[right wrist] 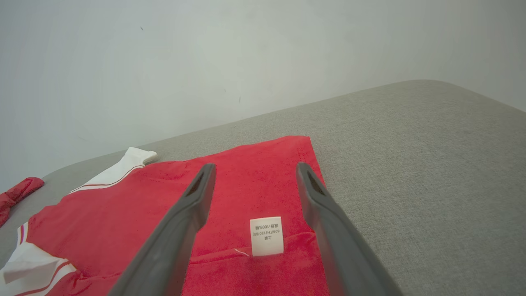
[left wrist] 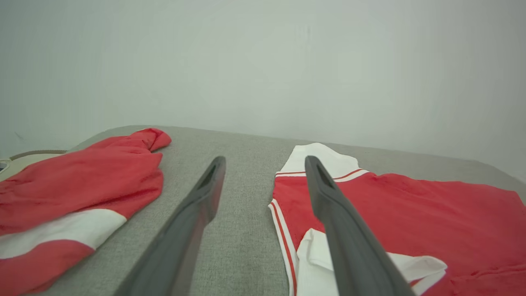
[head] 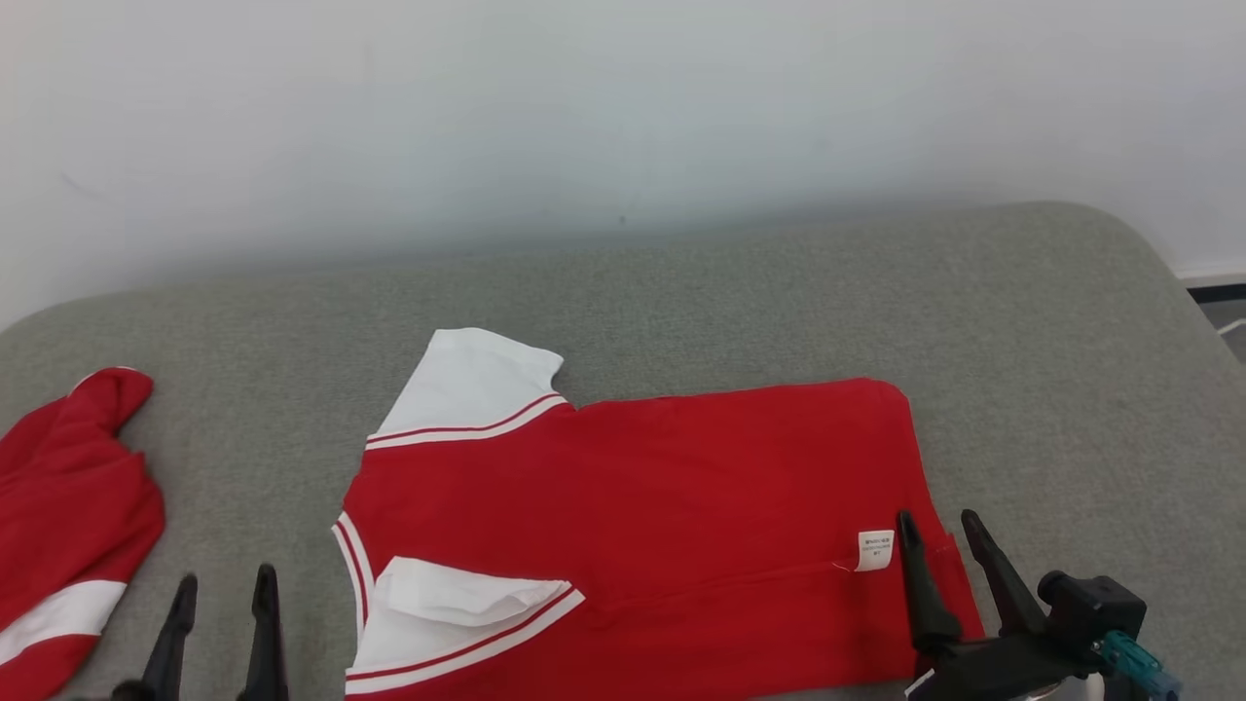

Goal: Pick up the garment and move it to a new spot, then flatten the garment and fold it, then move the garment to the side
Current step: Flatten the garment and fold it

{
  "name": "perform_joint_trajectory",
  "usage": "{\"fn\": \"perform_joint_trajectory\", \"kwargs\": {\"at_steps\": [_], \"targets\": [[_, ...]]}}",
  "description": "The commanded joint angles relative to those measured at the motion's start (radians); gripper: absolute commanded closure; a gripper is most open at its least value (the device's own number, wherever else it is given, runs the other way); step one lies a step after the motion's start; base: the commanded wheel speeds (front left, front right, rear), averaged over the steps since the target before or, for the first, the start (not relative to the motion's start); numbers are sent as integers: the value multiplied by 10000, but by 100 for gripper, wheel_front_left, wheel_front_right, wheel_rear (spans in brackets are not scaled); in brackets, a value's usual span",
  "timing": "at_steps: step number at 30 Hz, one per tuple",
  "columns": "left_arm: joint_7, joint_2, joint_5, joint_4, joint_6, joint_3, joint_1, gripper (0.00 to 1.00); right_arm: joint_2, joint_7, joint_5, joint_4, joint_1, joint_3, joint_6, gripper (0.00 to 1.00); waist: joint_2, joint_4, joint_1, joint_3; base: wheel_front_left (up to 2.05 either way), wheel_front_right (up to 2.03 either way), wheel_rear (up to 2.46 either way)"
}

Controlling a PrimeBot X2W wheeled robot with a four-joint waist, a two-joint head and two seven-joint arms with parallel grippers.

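Note:
The garment (head: 662, 506) is a red shirt with white sleeves trimmed in red stripes, lying flat on the grey cushioned surface (head: 740, 292), collar end to the left. A white care label (head: 874, 550) sticks out near its right hem. My right gripper (head: 939, 531) hovers open over that right hem, and the label (right wrist: 266, 235) lies between its fingers in the right wrist view. My left gripper (head: 224, 584) stands open at the lower left, over bare fabric just left of the garment's (left wrist: 411, 218) collar edge. Nothing is held.
A second red garment with a white band (head: 68, 526) lies crumpled at the left edge of the surface, also seen as the red heap (left wrist: 74, 193) in the left wrist view. A pale wall (head: 623, 117) rises behind. Bare grey surface extends right of the shirt.

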Motion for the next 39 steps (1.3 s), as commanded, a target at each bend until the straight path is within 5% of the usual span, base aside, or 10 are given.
{"fn": "perform_joint_trajectory", "kwargs": {"at_steps": [1, 22, 39], "targets": [[-23, 202, 72, 230, -89, -54, -344, 0, 27, -28, -25, 5, -168, 61, -6, 0, 0, -233, 0, 187, 0, 0, 0], [1855, 2753, -1003, 2391, -574, -620, -4954, 0, 859, -112, -52, -134, -1904, 763, -6, 0, 0, -2595, 0, 2297, 0, 0, 0], [2998, 4171, -2417, 4827, -596, -2382, -7528, 0, 1121, -116, -62, -562, -2829, 924, -6, 0, 0, -3342, 0, 3556, 0, 0, 0]]}}
